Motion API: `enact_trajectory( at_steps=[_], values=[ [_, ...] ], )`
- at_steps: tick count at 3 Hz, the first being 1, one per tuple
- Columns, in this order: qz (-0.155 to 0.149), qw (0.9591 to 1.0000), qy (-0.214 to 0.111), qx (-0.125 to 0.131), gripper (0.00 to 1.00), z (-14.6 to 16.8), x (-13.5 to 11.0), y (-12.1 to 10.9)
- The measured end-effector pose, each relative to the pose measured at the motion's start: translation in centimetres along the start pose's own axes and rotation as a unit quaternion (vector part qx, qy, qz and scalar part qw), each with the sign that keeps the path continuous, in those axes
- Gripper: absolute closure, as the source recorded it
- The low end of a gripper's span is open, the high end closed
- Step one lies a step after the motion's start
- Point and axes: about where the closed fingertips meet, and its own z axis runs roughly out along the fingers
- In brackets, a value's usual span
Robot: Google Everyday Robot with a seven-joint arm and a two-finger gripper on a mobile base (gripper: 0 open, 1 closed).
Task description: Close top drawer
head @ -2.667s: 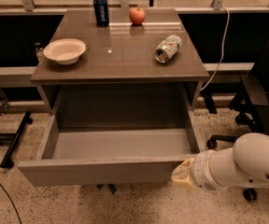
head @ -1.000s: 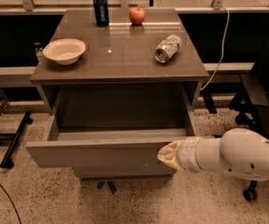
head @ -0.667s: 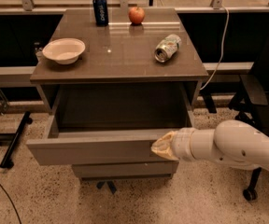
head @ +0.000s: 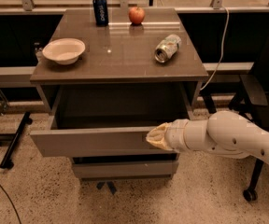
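The top drawer [head: 88, 141] is a wide grey box with a flat front. It stands partly pulled out under the brown cabinet top [head: 120, 59], and a wide area of its dark inside shows. My gripper [head: 154, 136] comes in from the right on a white arm [head: 232, 136]. Its cream tip presses against the right part of the drawer front. A shallower grey drawer front [head: 125, 169] sits below.
On the cabinet top stand a white bowl [head: 63, 51], a blue can [head: 100, 10], a red apple [head: 136, 15] and a silver can [head: 167, 48] on its side. A chair [head: 260, 92] stands to the right. A dark leg [head: 15, 139] lies at left.
The drawer has slid back into the cabinet, from far out to partly out. My gripper has moved left and inward along the drawer front with it.
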Motion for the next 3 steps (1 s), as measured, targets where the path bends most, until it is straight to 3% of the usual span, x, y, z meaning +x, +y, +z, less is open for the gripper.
enact_trajectory(
  at_steps=[1, 3],
  values=[
    [-0.001, 1.0, -0.003, 0.003, 1.0, 0.0, -0.3, -0.4],
    [-0.011, 0.9994, -0.021, 0.023, 1.0, 2.4, -0.8, -2.2]
  ],
)
